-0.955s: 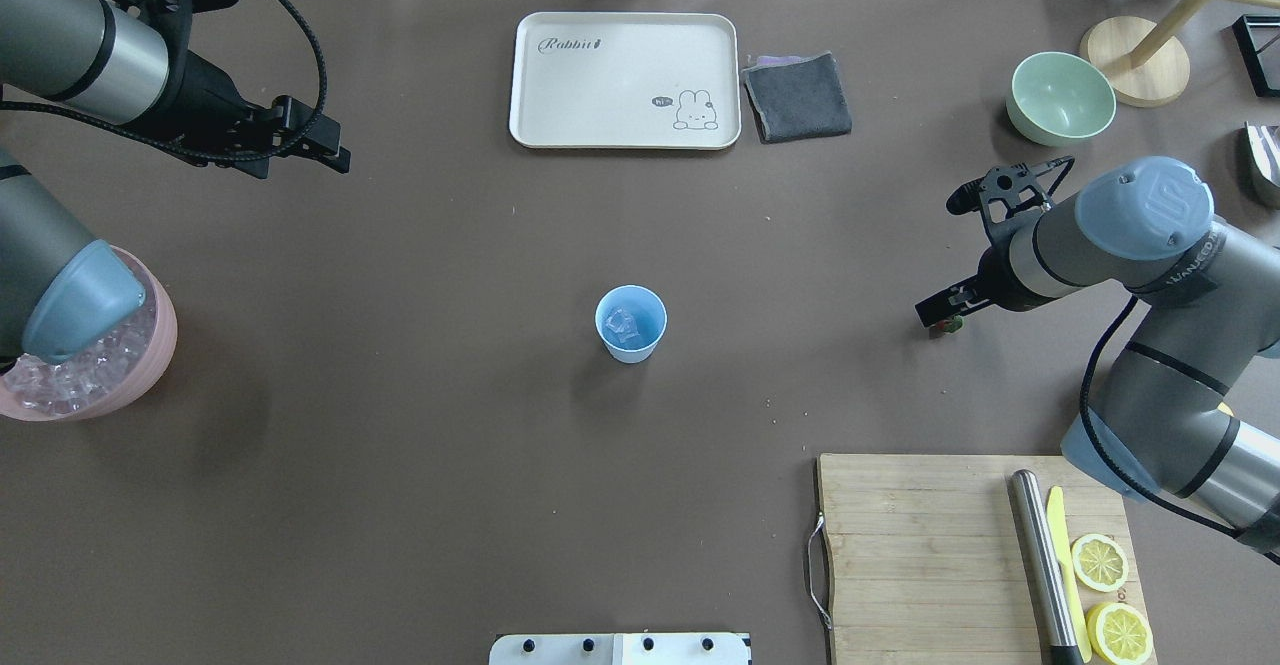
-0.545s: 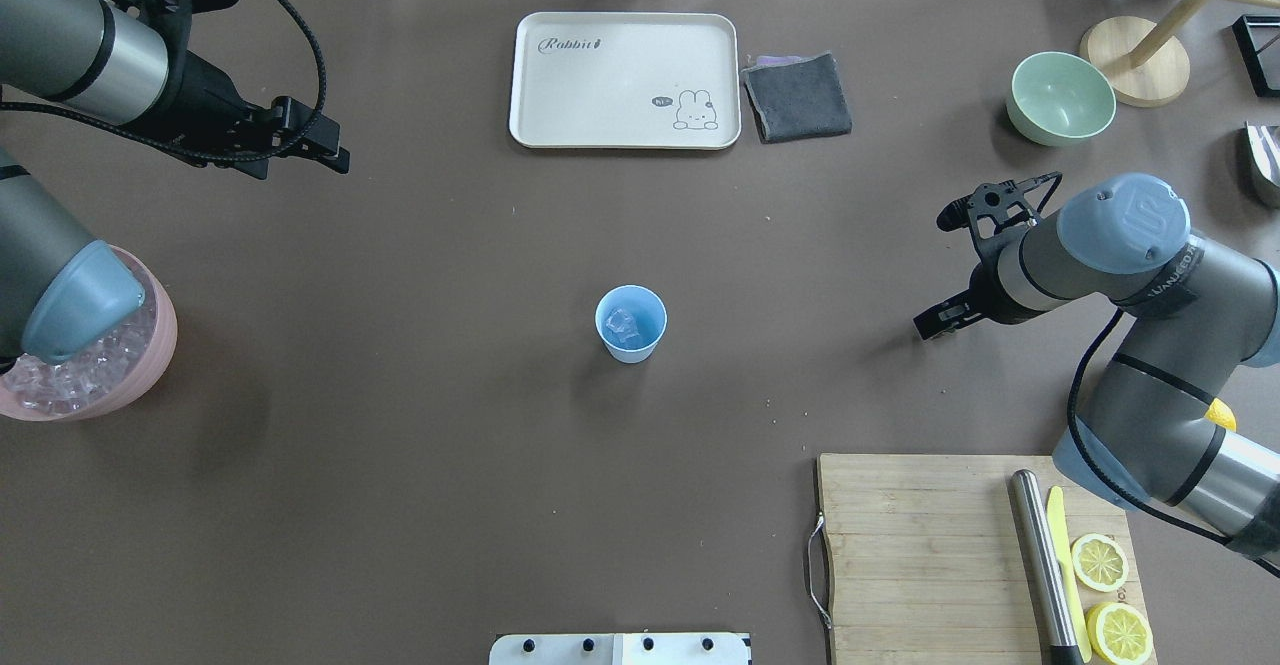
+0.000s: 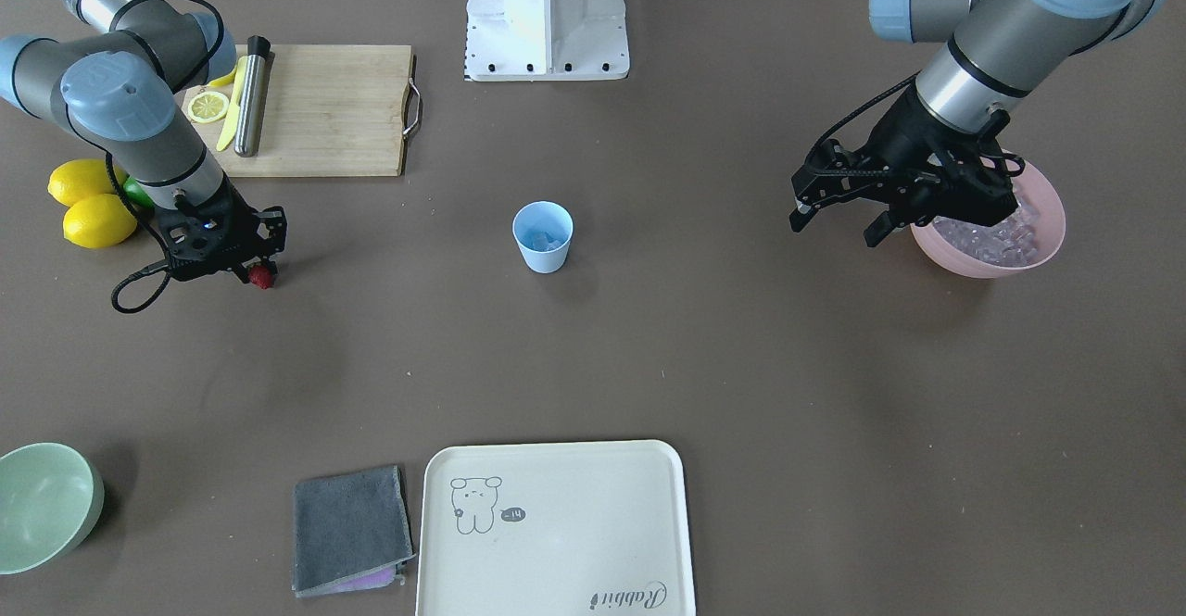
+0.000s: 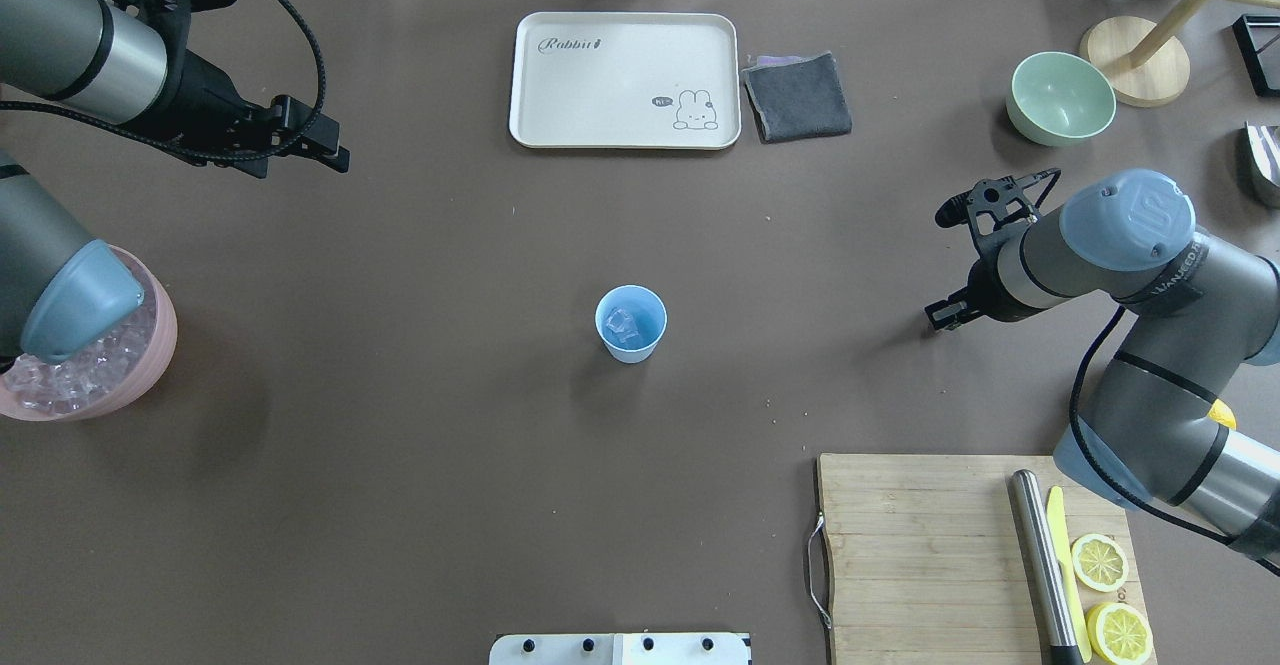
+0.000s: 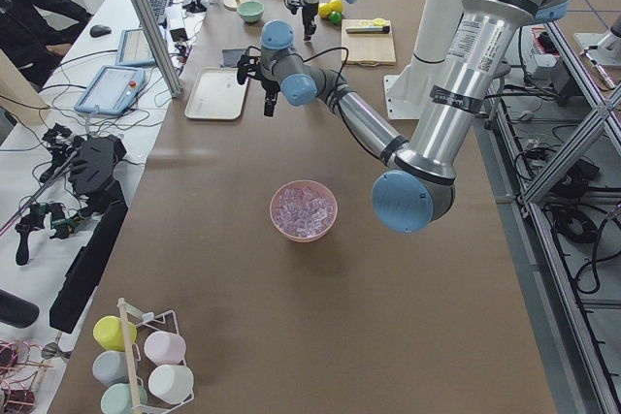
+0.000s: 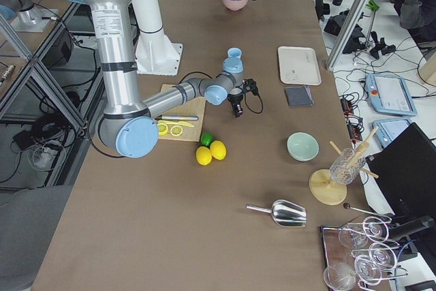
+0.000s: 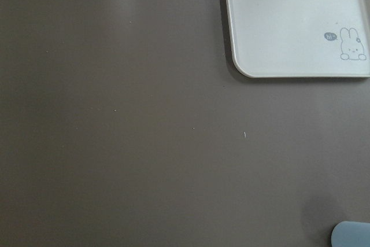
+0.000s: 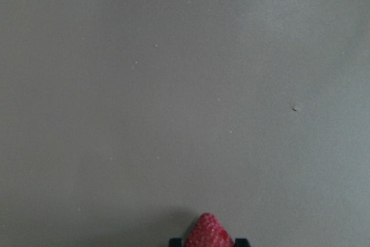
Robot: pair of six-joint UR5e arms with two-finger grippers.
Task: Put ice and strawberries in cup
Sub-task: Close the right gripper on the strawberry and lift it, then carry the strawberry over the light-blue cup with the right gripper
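The light-blue cup (image 4: pixel 631 323) stands upright mid-table with an ice cube (image 4: pixel 622 322) inside; it also shows in the front view (image 3: pixel 543 236). More ice fills the pink bowl (image 4: pixel 95 380) at the left edge. My right gripper (image 3: pixel 259 269) is shut on the red strawberry (image 3: pixel 263 276), low over the table well to the cup's right; the wrist view shows the berry's tip (image 8: pixel 208 234) between the fingers. From overhead the right gripper (image 4: pixel 938 316) hides the berry. My left gripper (image 3: pixel 834 225) is open and empty, beside the pink bowl (image 3: pixel 964 262).
A white rabbit tray (image 4: pixel 625 80) and a grey cloth (image 4: pixel 800 95) lie at the far side. A pale green bowl (image 4: pixel 1062 97) stands far right. A cutting board (image 4: pixel 920 545) with knife and lemon halves (image 4: pixel 1100 562) is near right. Two lemons (image 3: pixel 88 201) lie behind the right arm.
My right gripper has come down slightly and closed; the strawberry that showed under the fingers from overhead is now hidden. The left arm has not moved.
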